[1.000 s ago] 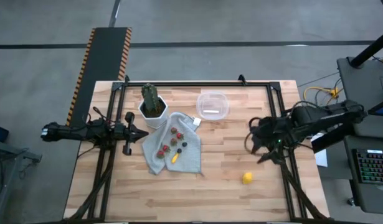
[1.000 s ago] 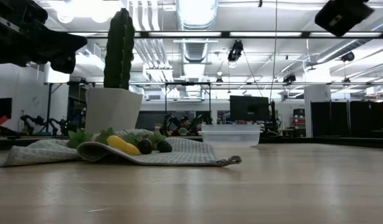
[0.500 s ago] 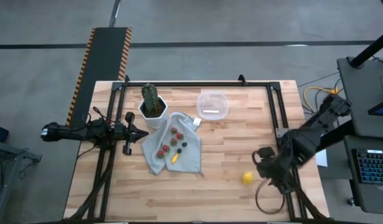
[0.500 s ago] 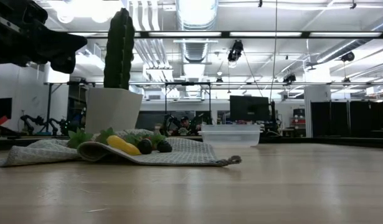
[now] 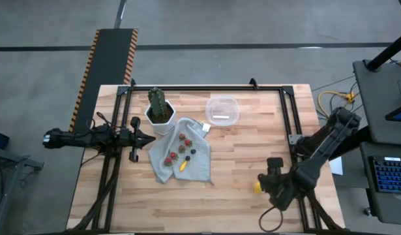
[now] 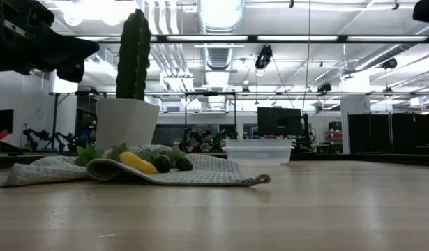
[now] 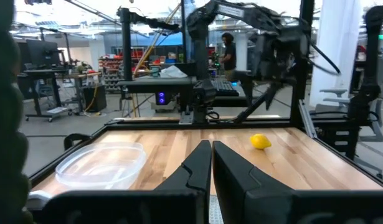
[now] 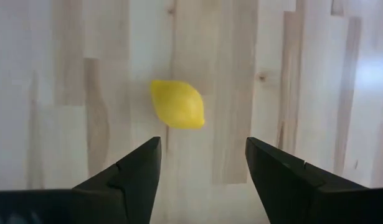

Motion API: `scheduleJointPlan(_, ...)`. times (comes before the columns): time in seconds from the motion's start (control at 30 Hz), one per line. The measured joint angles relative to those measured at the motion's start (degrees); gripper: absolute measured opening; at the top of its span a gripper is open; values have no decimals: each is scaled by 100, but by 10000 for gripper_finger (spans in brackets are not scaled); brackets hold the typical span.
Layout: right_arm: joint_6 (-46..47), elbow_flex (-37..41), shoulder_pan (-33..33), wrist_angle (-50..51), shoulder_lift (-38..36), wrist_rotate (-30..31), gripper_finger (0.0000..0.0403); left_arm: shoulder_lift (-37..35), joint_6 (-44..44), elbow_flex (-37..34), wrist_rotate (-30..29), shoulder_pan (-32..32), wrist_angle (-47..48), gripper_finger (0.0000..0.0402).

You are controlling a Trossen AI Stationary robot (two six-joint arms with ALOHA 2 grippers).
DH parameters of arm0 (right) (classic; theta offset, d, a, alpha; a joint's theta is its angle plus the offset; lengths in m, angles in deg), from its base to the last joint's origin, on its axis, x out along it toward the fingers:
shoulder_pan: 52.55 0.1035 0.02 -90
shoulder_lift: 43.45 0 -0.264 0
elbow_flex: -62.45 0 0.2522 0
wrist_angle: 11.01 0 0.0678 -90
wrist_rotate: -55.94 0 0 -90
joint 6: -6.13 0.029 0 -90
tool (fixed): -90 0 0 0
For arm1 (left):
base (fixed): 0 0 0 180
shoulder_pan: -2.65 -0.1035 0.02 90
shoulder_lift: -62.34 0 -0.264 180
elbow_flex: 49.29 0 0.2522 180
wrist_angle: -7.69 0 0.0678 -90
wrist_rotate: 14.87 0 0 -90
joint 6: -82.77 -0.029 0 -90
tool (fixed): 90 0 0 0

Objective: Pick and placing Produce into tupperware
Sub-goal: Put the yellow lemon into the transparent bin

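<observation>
Lemon (image 8: 177, 104) lies on the table just ahead of the spread right claw (image 8: 203, 163)

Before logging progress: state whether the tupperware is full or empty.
Empty: the tupperware shows only clear plastic inside; the lemon lies on the table.

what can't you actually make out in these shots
- Lemon, high view: partly covered by the right gripper above it.
- Lemon, low view: not in the picture at all.
- Berries on the cloth, high view: too small to make out fine detail.
- Container, left wrist view: near side hidden behind the shut left gripper.
</observation>
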Motion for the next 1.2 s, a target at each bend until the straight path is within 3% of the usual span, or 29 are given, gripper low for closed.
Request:
scheduleJointPlan(0.3,71,-389,-323,277,942,-492,293,7,0,1,-3,1,-47,0)
scheduleJointPlan(0.53,397,-461,-581,407,1255,-1232,305,78,0,2,-1,1,-35,0)
scheduleJointPlan(0.63,5,-509,-535,343,1221,-1138,300,102,0,2,-1,0,-29,0)
scheduleJointPlan(0.83,-1137,-535,-249,303,1153,-247,281,96,0,2,2,2,-47,0)
scheduleJointPlan(1.0,-2363,-505,-79,-54,1250,-188,275,98,0,2,1,0,-62,0)
scheduleJointPlan(1.2,-2901,-375,-45,-542,1280,-185,274,124,0,1,2,2,-60,0)
